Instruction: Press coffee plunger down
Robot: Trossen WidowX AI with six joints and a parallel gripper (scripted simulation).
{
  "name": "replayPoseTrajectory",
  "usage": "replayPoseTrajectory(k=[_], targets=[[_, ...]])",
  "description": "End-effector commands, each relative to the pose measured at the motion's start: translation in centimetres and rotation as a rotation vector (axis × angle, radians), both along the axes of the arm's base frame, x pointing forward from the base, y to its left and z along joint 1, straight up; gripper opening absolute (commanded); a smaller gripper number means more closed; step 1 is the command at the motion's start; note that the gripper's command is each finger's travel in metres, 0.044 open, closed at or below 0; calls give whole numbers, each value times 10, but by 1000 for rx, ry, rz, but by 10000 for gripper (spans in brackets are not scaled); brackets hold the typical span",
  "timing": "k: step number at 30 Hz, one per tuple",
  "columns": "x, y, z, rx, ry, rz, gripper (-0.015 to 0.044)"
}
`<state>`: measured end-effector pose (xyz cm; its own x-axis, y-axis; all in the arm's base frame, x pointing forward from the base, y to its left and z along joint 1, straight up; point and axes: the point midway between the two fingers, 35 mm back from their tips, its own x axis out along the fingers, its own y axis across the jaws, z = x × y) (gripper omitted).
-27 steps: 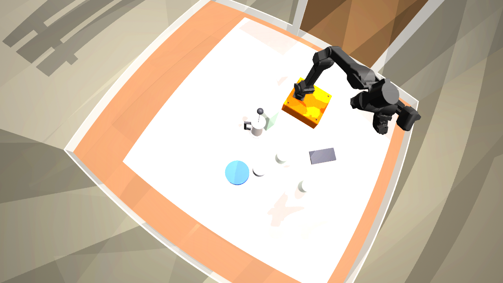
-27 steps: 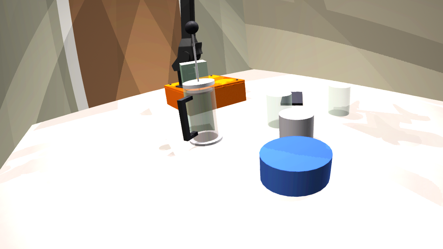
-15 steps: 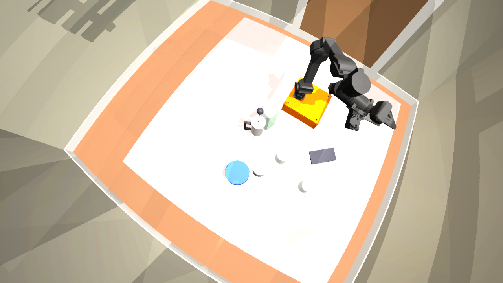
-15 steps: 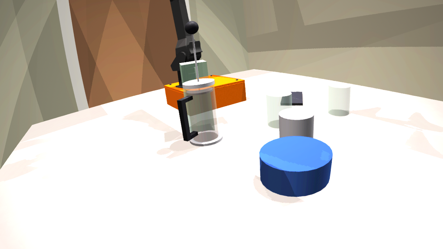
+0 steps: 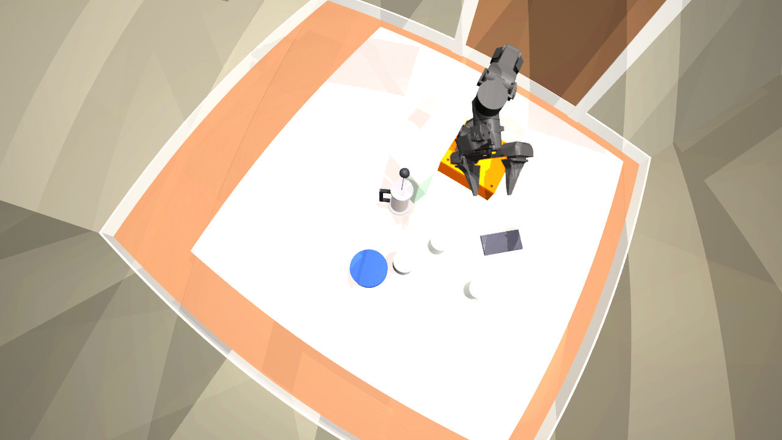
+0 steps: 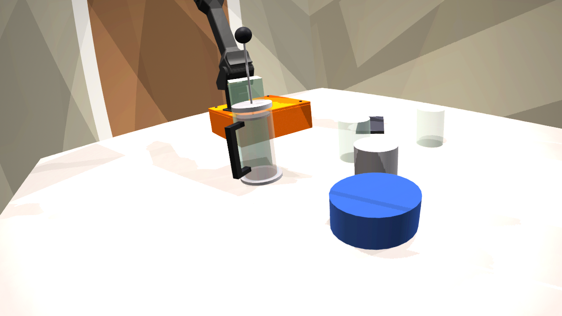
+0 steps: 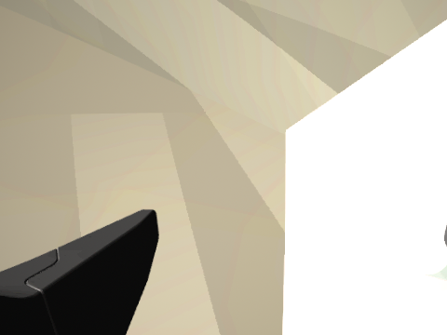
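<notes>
The coffee press stands upright on the white table, a clear cylinder with a pale lid and a black handle. Its black plunger knob is high above the lid on a long thin rod. The plunger disc shows just under the lid in the exterior view. My gripper is open and empty, to the right of the press in the top view, above the orange box and well apart from the knob. The fingers are not seen in the exterior view.
The orange box and a clear greenish panel are near the press. A blue disc, a grey cylinder, two clear cylinders and a dark slab also stand or lie on the table.
</notes>
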<state>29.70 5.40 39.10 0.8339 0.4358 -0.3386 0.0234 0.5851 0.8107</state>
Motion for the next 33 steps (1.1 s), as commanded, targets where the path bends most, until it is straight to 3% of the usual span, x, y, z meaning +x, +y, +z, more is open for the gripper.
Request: replayPoseTrajectory(k=[1, 8, 11, 22, 33], targets=[[-17, -67, -39, -348, -34, -200, 440], [-64, -147, -93, -827, 82, -400, 440], [-79, -162, -106, -934, 135, -431, 440], [-78, -164, -166, -942, 140, -434, 440], [-71, -169, -170, -942, 143, -441, 440]])
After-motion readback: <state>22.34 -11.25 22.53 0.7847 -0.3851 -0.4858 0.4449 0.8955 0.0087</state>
